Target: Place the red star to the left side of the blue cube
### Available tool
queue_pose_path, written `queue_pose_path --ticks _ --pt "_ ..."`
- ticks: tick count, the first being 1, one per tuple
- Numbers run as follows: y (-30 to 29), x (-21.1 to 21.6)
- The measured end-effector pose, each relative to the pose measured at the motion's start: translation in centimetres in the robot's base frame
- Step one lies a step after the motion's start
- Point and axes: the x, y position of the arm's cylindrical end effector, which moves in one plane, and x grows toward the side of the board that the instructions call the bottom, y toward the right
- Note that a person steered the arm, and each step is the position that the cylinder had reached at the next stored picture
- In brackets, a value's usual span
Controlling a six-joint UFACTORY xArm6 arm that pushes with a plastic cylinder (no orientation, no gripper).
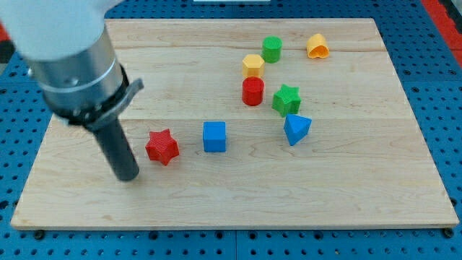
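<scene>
The red star [162, 146] lies on the wooden board [238, 195], left of centre. The blue cube [214, 136] sits to the star's right, a small gap between them. My tip [128, 176] rests on the board just to the left of and slightly below the red star, close to it but apart from it. The dark rod rises from the tip up to the grey arm body at the view's upper left.
A red cylinder [253, 92], a green star [286, 99] and a blue triangular block [296, 128] lie right of the cube. A yellow block [253, 65], a green cylinder [271, 49] and an orange block [316, 46] lie near the view's top.
</scene>
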Motion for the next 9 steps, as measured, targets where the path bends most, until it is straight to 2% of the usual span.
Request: queue_pose_path --ticks 1,2,3,7,9 --pt "0.6 -1.0" --pt "1.3 -3.9" --pt "1.6 -4.4" --pt "9.9 -4.6" --pt "10.5 -4.4"
